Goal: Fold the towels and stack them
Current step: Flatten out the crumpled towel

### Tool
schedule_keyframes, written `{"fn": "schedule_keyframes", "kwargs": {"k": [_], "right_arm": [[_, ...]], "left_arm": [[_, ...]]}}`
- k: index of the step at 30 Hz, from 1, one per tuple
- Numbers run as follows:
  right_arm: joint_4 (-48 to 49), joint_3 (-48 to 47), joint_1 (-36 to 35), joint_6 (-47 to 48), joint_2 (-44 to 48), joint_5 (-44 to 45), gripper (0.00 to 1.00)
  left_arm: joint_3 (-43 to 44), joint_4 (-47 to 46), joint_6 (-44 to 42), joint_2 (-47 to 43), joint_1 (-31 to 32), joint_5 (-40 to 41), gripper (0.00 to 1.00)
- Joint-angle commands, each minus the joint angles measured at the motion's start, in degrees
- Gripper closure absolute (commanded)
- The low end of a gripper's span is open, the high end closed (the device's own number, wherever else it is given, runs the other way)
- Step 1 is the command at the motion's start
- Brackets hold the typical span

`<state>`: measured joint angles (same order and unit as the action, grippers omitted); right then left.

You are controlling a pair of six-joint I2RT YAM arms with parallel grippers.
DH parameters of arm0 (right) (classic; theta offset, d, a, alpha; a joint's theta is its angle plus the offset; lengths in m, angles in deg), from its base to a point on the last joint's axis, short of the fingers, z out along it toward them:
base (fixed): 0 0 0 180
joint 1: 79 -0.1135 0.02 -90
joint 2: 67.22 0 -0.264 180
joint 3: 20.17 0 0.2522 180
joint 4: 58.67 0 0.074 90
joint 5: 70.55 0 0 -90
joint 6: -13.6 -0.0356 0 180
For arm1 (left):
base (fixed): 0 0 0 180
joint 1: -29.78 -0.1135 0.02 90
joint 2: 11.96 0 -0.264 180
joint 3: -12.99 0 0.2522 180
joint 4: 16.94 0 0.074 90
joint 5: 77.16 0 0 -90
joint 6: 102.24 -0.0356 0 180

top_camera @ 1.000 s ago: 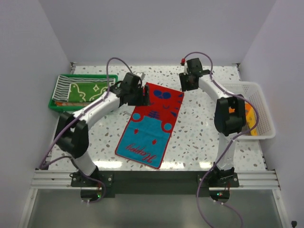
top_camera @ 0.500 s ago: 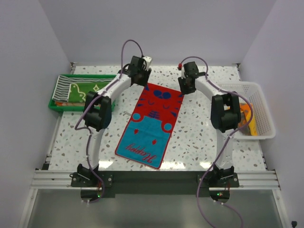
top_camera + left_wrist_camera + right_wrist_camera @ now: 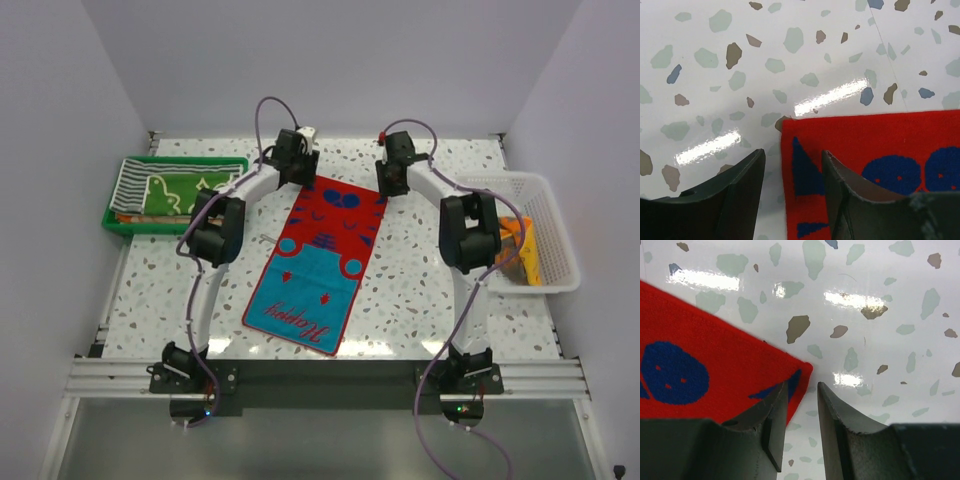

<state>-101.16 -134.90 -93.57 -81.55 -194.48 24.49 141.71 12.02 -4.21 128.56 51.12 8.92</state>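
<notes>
Speckled terrazzo table (image 3: 420,290), glossy, throws bright streaks of glare in both wrist views, with plain white walls (image 3: 60,100) closing it in on three sides. At the far-left corner sits the green plastic tray (image 3: 180,160), hard by the left edge. At the right edge lies the white mesh basket (image 3: 563,245), lengthwise. A metal rail (image 3: 320,378) runs along the near edge.

Fuzzy cloth towel (image 3: 880,145), glossy smooth speckled tabletop (image 3: 790,60), matt blk plastic left end effector (image 3: 792,155)
</notes>
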Motion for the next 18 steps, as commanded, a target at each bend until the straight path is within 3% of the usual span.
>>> {"fn": "schedule_keyframes", "kwargs": {"k": [1,8,18], "right_arm": [[2.27,-1.95,0.07,-1.62,-0.44,0.24,0.66],[2.36,-1.60,0.07,-1.09,-1.32,0.15,0.64],[-0.80,-4.59,-0.02,-1.18,-6.59,-1.26,0.64]], "left_arm": [[-1.04,-4.48,3.57,-0.43,0.01,0.49,0.46],[-13.69,-7.37,6.91,-5.96,0.28,8.58,0.51],[-20.65,-7.90,6.38,-9.57,1.68,11.83,0.52]]}}
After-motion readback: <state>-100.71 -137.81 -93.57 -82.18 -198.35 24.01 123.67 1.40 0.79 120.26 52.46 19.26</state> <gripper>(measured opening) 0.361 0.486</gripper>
